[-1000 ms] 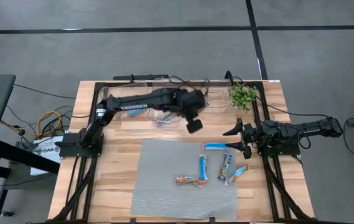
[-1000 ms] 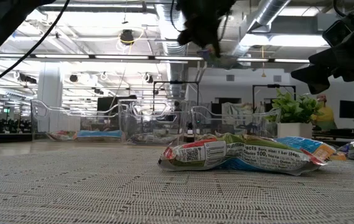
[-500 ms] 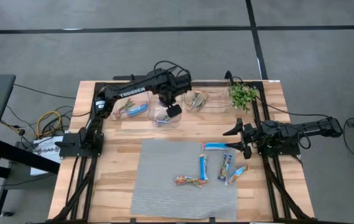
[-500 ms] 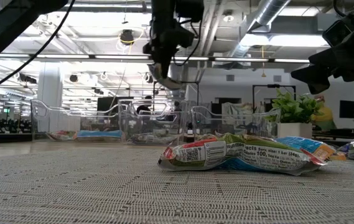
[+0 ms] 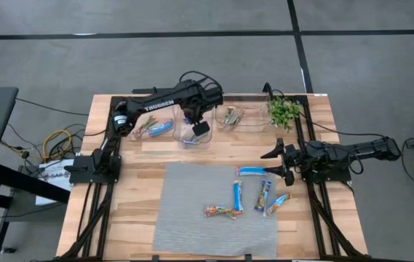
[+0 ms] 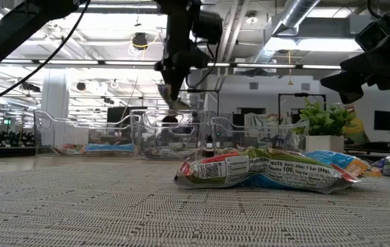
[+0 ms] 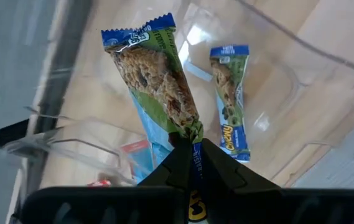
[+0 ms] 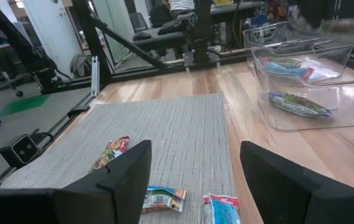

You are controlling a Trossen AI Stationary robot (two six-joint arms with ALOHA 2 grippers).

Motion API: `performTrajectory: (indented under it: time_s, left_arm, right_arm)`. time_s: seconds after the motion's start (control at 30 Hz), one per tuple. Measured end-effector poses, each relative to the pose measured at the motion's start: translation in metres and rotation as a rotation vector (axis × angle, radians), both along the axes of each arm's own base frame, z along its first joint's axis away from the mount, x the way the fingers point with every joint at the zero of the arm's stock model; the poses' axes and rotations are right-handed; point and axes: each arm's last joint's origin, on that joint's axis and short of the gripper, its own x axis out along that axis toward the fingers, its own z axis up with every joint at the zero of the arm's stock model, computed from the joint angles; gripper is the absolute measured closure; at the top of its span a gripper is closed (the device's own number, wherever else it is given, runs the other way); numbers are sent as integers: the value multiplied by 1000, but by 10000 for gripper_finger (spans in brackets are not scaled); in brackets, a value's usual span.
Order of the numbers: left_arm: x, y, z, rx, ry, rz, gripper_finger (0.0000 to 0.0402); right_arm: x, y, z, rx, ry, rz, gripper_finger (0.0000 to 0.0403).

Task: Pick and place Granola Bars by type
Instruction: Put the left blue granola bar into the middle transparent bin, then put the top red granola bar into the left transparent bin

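Along the far edge of the wooden table [image 5: 137, 171] stand three clear bins, and the sorting is partly done. The left bin [image 5: 150, 128] holds several bars, some blue. The right bin [image 5: 230, 117] holds brownish multicoloured ones. The left gripper [image 5: 201, 128] hangs over the middle bin [image 5: 190, 137]; its fingers are pinched tight around the middle of a blue-and-green bar [image 7: 158, 71], which dangles above the bin and is not yet let go. In the left wrist view, one bar [image 7: 230, 99] of the same type already lies flat on the bin floor below it, so this bar appears headed for the matching bin. On the grey mat [image 5: 192, 211] nearer the front, five bars are left to sort: a blue one [image 5: 252, 172] lying crosswise, a second blue one [image 5: 237, 195] lying lengthwise, a blue-and-yellow one [image 5: 265, 193] just beside it, another blue-and-yellow one [image 5: 278, 203] at a slant, and a brownish multicoloured one [image 5: 221, 212] nearest the front. The right gripper [image 5: 281, 162] waits at the mat's right edge, fingers spread wide and holding nothing. By this count roughly half the bars appear sorted, with one drop in hand and five picks remaining.
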Motion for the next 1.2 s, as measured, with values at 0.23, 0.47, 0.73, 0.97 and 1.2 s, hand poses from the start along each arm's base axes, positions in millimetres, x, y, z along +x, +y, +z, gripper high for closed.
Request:
performTrajectory:
  time_s: [0.23,0.47,0.73,0.97,1.2]
  left_arm:
    - [1,-1,-35,-55,41,-9,388]
    - [4,0,-52,-65,15,2,384]
    - [5,-1,-60,-134,-11,-4,303]
    - [3,-1,-55,-127,-20,-50,251]
    - [-9,-6,-10,-68,-169,-52,250]
  right_arm:
    - [0,0,0,0,0,0,163]
    - [0,0,0,0,0,0,163]
    - [0,0,0,0,0,0,163]
    - [0,0,0,0,0,0,163]
    - [0,0,0,0,1,0,163]
